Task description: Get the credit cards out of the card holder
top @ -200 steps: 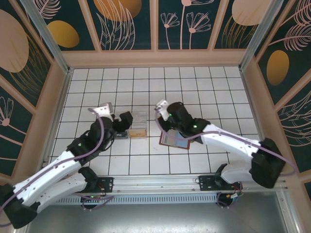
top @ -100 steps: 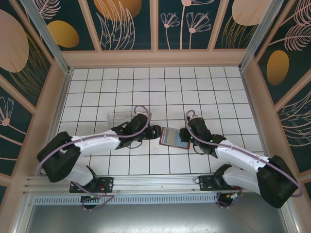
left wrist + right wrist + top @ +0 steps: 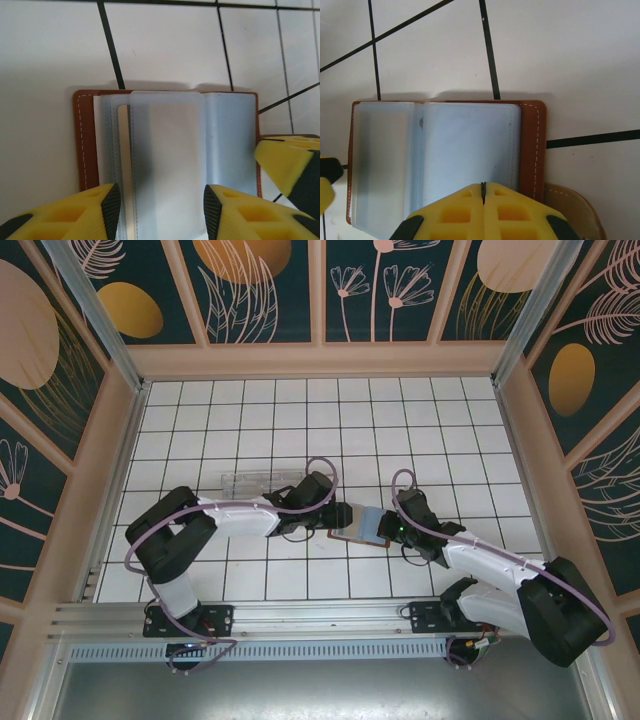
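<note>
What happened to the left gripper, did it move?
Yes. The left gripper moved right and down over the white tiled table to the left edge of the flat brown leather card holder.

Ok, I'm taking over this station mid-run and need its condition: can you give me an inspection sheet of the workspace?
Surface: white tiled table with black grid lines; no spills seen.
Job's things: card holder lies open between the two arms, clear sleeves showing; whether they hold cards cannot be told.
Clutter: clear plastic box just beyond the left arm, apart from the holder.
Grippers: left gripper open, fingers either side of the sleeves; right gripper shut at the holder's opposite edge.
Cables: purple cables loop above both wrists, snagged on nothing.
Surroundings: floral wall panels in wooden frames; metal rail at the near edge.
</note>
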You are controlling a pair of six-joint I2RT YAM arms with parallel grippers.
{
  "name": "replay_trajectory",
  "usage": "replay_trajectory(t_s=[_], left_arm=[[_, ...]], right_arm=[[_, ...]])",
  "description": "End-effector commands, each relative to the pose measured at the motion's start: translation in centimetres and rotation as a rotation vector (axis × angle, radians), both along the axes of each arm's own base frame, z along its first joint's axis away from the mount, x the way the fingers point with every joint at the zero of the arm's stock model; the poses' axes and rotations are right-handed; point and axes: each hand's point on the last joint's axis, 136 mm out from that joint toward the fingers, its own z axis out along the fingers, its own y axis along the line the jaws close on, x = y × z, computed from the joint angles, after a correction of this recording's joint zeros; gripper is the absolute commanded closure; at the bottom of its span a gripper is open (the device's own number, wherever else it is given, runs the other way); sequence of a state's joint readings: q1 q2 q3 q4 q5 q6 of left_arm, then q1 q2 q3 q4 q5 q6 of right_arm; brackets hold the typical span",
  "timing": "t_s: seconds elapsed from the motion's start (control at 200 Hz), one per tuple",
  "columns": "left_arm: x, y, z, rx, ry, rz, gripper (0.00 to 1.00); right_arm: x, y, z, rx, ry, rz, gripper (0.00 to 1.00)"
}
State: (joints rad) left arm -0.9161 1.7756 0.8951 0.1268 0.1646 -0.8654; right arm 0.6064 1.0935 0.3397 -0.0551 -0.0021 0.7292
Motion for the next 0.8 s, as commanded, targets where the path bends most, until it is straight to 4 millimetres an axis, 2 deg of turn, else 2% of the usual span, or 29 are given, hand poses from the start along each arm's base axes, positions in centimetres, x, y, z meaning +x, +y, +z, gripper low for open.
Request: replay_trajectory(t_s=[0.0,0.46,0.796], left_arm=[[-0.2,-1.0,-0.5,-0.004,0.015,-0.035,0.50],[-0.9,-2.3,-0.6,-0.044,0.041,-0.077,0.51],[-1.6,-3.9,2.4,-0.172,0.008,-0.142,0.47]], right_arm=[[-0.5,-0.3,-0.9,0.013,0.034,-0.019,1.00],[-0.6,-0.3,-1.4,0.011,0.046,-0.011,1.00],[-0.7,-0.3,-1.5,0.014,0.051,-0.013,1.00]])
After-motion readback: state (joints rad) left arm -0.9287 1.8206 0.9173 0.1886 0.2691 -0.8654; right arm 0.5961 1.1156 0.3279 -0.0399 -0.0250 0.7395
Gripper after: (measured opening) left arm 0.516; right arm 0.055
